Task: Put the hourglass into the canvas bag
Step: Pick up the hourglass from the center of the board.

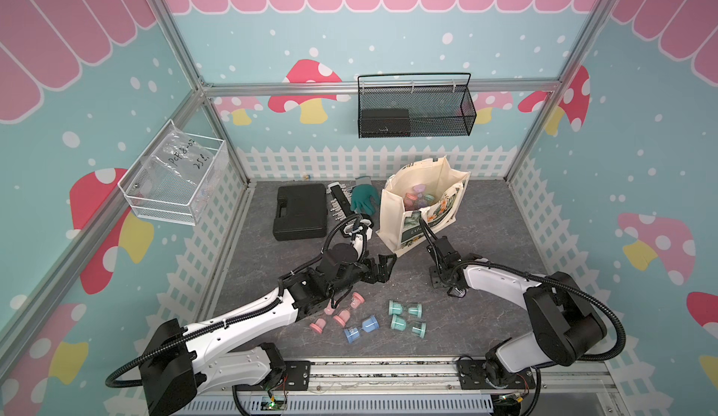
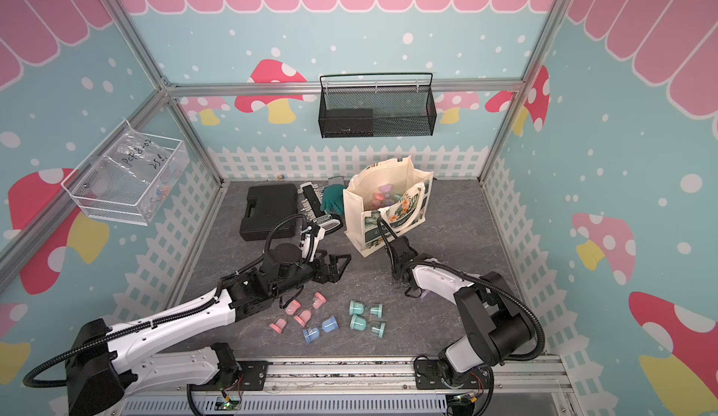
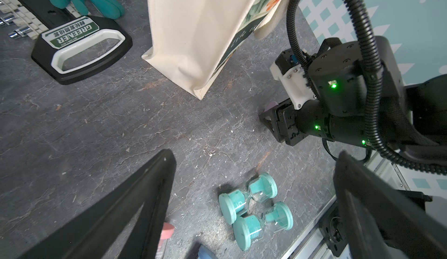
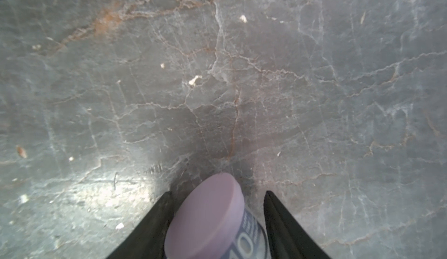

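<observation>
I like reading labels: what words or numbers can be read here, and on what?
"GREENER": label on the tool rack; the Chinese characters beside it are too small to read.
"PCF8-02" and "25 L", roughly: handwritten on the plastic bag.
"5": on the teal hourglass.
Canvas bag label: partly hidden, unreadable.
Lilac hourglass print: cropped, unreadable.

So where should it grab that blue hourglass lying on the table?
Probably from straight above, at the narrow waist of the blue hourglass, jaws closing across its length. It lies on its side, and the wide caps at both ends would keep it from slipping out.
</observation>
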